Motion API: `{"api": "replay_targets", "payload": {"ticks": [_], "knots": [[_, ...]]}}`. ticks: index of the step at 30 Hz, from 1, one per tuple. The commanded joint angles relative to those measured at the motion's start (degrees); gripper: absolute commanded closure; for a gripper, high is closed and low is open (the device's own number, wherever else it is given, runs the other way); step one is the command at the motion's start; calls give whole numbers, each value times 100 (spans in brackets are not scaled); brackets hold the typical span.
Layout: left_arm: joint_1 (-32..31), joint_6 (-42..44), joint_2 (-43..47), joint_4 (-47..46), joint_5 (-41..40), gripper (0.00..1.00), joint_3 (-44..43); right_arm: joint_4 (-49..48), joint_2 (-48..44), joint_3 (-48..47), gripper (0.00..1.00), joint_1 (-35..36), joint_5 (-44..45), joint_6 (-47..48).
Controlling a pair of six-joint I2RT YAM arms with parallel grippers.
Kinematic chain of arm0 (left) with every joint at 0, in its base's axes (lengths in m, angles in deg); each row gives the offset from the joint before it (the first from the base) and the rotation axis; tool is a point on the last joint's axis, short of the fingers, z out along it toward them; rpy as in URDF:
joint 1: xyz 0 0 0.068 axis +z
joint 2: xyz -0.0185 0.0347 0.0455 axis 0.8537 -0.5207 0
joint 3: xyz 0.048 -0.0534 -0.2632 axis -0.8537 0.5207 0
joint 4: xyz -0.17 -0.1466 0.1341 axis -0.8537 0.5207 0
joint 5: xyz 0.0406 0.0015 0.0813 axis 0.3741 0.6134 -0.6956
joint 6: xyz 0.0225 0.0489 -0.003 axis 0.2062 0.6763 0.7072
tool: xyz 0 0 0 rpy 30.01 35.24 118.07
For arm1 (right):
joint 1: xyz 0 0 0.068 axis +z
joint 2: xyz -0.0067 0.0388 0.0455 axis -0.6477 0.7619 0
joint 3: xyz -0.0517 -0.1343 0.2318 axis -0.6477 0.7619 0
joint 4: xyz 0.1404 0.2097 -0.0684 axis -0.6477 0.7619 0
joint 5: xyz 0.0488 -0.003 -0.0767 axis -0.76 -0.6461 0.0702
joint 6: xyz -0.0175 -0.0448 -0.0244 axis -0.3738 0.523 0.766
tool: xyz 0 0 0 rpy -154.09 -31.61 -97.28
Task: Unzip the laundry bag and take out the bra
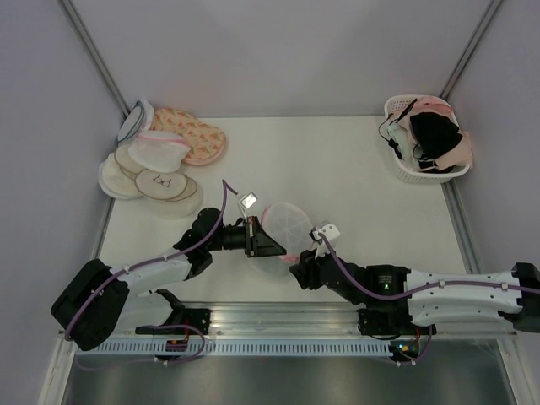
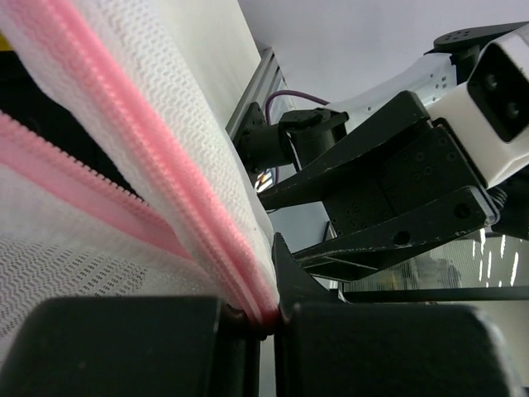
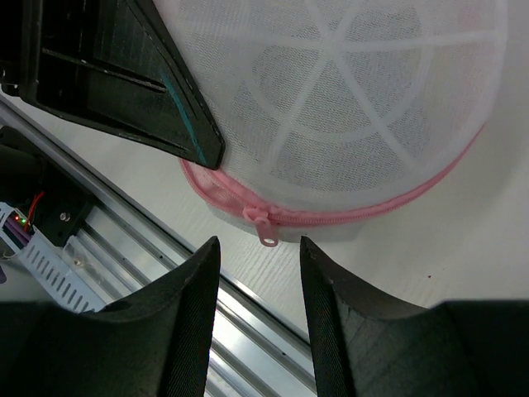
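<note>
The laundry bag, a round white mesh pouch with pink zipper trim, sits tilted near the table's front middle. My left gripper is shut on its pink zipper rim, pinched between the two fingers at the left gripper's tips. My right gripper is open just in front of the bag. In the right wrist view the pink zipper pull hangs from the partly open zipper just beyond the gap of the right gripper, untouched. The mesh dome fills the top. No bra shows through the mesh.
A pile of other pouches, including a peach floral one and a cream disc with a bra drawing, lies at the back left. A white basket of garments stands at the back right. A metal rail runs along the front edge.
</note>
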Motion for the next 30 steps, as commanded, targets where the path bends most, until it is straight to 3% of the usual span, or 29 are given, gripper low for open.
{"api": "replay_targets", "payload": {"ticks": [1, 8, 11, 12, 13, 19, 26, 30], "knots": [[-57, 348, 213, -157, 83, 98, -2, -146, 159, -288, 51, -2, 130, 197], [-250, 269, 353, -175, 109, 98, 7, -260, 458, -350, 55, -11, 270, 320], [-303, 313, 494, -35, 127, 98, -37, -243, 529, -350, 76, -29, 314, 285], [-312, 366, 538, 44, 110, 98, -54, -225, 520, -350, 92, -29, 341, 268], [-321, 392, 608, 167, 92, 98, -46, -173, 468, -341, 99, -29, 350, 259], [-321, 848, 846, 1010, -119, 98, -116, 284, 169, -341, 99, -29, 411, 101], [-312, 1692, 1197, 2582, -558, 98, -397, 1540, -42, -437, 100, -29, 385, -189], [-312, 1974, 1355, 3014, -629, 98, -677, 2480, 272, -657, 100, -29, 727, -523]]}}
